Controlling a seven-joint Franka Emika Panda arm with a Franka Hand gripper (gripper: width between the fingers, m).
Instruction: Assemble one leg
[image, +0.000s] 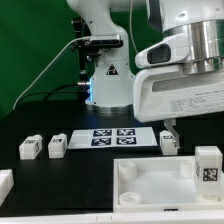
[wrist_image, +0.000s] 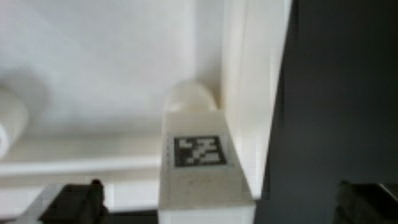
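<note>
Looking through the wrist view, I saw the leg (wrist_image: 199, 150), its marker toward the camera, midway between the fingers (wrist_image: 71, 203) of the gripper (wrist_image: 214, 205). The fingers stood wide, with a clear gap on either side. In the exterior view, one block (image: 207, 165) stood upright on the tray (image: 150, 185), another (image: 168, 141) sat just behind it, and two (image: 30, 148) (image: 57, 146) lay beside the marker board (image: 118, 138) on the table (image: 60, 190). The one upright on the tray was the leg.
</note>
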